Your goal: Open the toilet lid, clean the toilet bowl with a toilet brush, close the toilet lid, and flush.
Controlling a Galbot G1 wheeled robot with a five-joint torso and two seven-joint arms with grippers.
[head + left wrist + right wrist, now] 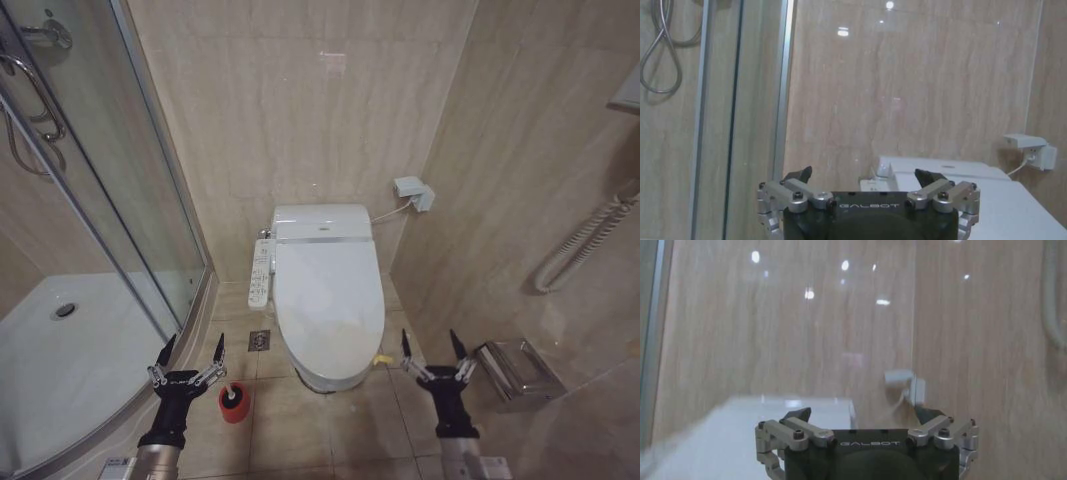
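The toilet lid (330,295) is white and glossy and lies shut over the toilet bowl (328,379), with a yellow strap (383,358) at its front rim. On the floor left of the bowl, the toilet brush (232,394) stands in its red holder cup (234,408). My left gripper (190,350) hangs open just left of that cup, fingers pointing at the back wall. My right gripper (432,345) is open to the right of the bowl's front, close to the strap. The left wrist view has the left gripper (863,175) before the lid (1017,212). The right wrist view has the right gripper (863,414) beside the lid (727,440).
A curved glass shower screen (150,200) and white shower tray (70,350) close off the left. A control panel (260,272) hangs at the toilet's left side, with a floor drain (259,340) below. The right wall carries a socket box (413,190), a coiled cord (580,245) and a paper holder (515,370).
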